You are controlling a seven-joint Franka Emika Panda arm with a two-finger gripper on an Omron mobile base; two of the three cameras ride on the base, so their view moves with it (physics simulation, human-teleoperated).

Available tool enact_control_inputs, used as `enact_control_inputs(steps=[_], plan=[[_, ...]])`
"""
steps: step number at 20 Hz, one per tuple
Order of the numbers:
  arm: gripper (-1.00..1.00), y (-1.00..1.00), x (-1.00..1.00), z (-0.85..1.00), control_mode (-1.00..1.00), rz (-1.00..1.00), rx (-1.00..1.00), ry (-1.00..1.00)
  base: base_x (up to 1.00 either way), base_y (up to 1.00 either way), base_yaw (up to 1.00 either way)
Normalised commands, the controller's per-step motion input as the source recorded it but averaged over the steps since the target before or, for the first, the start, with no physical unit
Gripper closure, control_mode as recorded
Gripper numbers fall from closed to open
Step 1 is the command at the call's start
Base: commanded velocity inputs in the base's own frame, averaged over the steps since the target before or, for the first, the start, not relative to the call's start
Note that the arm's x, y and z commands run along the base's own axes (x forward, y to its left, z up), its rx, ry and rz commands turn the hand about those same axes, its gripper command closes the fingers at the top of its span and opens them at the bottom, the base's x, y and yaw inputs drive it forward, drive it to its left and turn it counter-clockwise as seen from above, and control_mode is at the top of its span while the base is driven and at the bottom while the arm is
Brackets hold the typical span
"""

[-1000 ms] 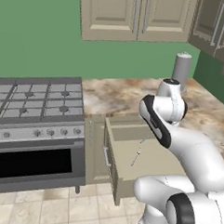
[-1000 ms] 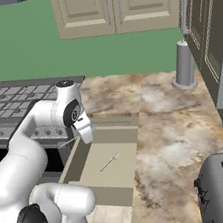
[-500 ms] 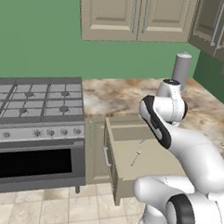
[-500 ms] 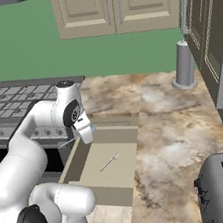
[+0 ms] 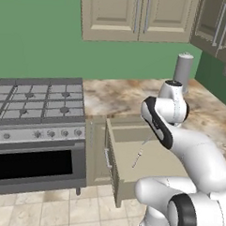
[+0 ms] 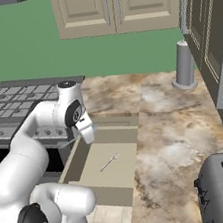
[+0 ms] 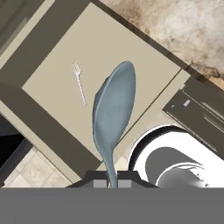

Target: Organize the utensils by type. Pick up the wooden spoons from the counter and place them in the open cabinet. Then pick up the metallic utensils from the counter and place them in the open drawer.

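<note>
One silver spoon (image 7: 113, 105), handle pinched between nearly closed fingers (image 7: 99, 183), above drawer (image 7: 52, 127); release beside fork (image 7: 79, 83), toward 11 o'clock.

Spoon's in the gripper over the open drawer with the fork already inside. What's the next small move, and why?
Probably lower a little and open the jaws. The gripper is shut on the silver spoon, whose bowl hangs over the drawer floor, beside the fork already lying there, so releasing should drop it inside.
</note>
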Motion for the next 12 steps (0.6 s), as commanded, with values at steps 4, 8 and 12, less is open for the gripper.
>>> enact_control_inputs(steps=[4,8,12], plan=[[1.0,-0.4,0.32,-0.2,-1.0,0.0,0.0,0.01,0.0,0.0,0.0],[1.0,-0.33,0.42,-0.29,-1.0,0.0,0.0,0.06,0.0,0.0,0.0],[1.0,-0.26,0.46,-0.32,-1.0,0.0,0.0,0.03,0.0,0.0,0.0]])
